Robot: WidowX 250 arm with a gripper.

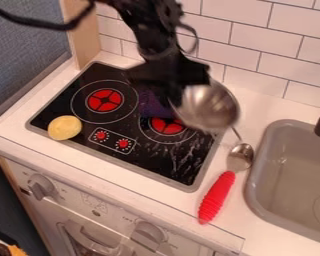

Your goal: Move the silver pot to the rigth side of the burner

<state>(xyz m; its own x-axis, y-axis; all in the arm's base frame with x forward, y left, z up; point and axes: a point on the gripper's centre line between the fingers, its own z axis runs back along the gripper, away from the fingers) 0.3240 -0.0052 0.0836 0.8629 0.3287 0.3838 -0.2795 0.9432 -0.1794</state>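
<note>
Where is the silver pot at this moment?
In the camera view, the silver pot is right of centre, tilted beside the gripper, by the right edge of the black stove.

Toy kitchen | burner stovetop — sink (grey), oven knobs, tiled wall

The one camera view looks down at a steep slant from above and in front of the worktop, facing across it to the tiled wall behind its back edge. The front edge runs aslant, from the left side of the view down toward the lower right, with the oven front dropping away beneath it. The camera is near enough for the stove top to span much of the frame, all four of its corners within the borders, while the sink is cut by the right border
</note>
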